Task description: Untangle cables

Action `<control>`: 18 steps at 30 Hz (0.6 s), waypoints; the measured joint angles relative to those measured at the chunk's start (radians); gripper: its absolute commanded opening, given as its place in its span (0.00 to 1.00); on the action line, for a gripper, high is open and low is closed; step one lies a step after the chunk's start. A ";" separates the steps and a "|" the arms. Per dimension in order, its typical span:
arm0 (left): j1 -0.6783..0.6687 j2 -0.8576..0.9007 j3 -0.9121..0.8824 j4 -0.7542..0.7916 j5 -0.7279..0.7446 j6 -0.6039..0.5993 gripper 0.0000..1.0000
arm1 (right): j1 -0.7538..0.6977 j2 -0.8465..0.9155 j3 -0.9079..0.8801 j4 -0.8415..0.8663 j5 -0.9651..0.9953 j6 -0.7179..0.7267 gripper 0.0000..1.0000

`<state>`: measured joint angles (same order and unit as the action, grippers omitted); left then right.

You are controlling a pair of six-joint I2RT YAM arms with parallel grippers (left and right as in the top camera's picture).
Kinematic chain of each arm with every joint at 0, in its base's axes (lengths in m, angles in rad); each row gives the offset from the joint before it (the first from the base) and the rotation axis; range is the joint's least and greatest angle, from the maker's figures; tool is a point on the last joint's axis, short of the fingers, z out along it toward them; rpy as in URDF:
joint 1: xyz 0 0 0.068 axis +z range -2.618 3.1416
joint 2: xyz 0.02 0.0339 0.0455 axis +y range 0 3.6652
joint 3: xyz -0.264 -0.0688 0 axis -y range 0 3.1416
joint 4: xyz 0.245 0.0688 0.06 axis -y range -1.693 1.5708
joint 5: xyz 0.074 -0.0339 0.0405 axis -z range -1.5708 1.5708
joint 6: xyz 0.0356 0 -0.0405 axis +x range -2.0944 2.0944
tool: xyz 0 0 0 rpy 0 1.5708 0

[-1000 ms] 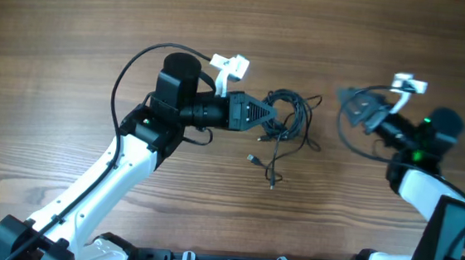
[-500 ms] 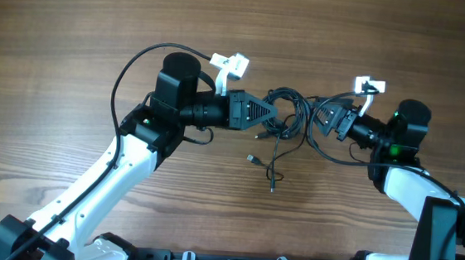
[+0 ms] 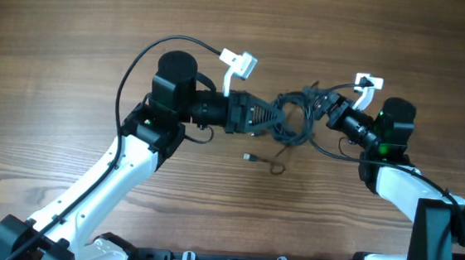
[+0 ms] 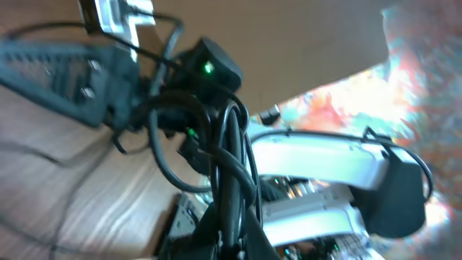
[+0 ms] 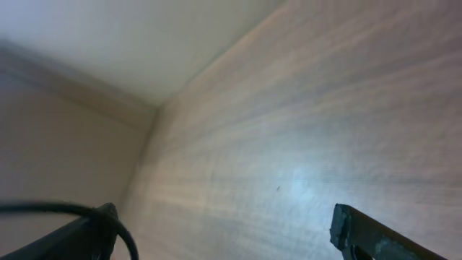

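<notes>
**Left tool holds the cables, right tool wide beside them**

The desk [image 3: 74, 34] is brown wood with a long grain. In the right wrist view the wood runs up to a pale, plain wall [image 5: 86, 65]. In the left wrist view there is a blurred patch of many colours [image 4: 404, 87] behind the desk. I cannot tell what it is.

The cables [image 3: 296, 118] hang as one black tangle above the middle of the desk, between the two tools. The left tool [image 3: 273, 119] is closed on the left side of the tangle and grips it. The right tool [image 3: 316, 102] stands at the upper right side of the tangle with its jaws wide. From above I cannot tell whether it touches the cables or is only just beside them. One loose end leaves the tangle toward the near edge and makes a small loop. It ends in a plug [image 3: 249, 157], apart from both tools.

The left wrist view shows the grip better than the overhead view. The cables rise there as a thick bundle from the bottom edge, in front of the white right arm [image 4: 325, 159].

The right wrist view shows the two fingertips [image 5: 361, 231] in the lower corners, well apart, with bare wood between them. A thin black cord [image 5: 72, 209] bends around the left fingertip. I cannot tell whether it is one of the cables. The tangle itself is outside this picture.
</notes>
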<state>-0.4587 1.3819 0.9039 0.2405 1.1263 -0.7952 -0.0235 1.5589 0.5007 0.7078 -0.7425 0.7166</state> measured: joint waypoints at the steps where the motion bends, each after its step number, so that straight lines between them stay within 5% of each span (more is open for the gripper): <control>1: -0.001 0.000 0.000 0.001 0.014 -0.003 0.04 | -0.002 0.000 0.000 0.002 0.008 0.003 0.96; 7: 0.000 0.000 0.000 0.008 0.052 -0.004 0.04 | -0.061 0.000 0.002 -0.219 0.122 0.012 1.00; 11: 0.002 0.000 0.000 -0.012 0.061 0.014 0.04 | -0.178 0.001 0.001 -0.214 0.102 -0.010 1.00; 18: 0.022 0.000 0.002 -0.314 -0.151 0.113 0.04 | -0.415 -0.013 0.001 -0.136 -0.132 -0.082 1.00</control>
<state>-0.4370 1.3815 0.9062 -0.0738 0.9749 -0.6819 -0.4381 1.5455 0.5014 0.5716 -0.8749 0.6350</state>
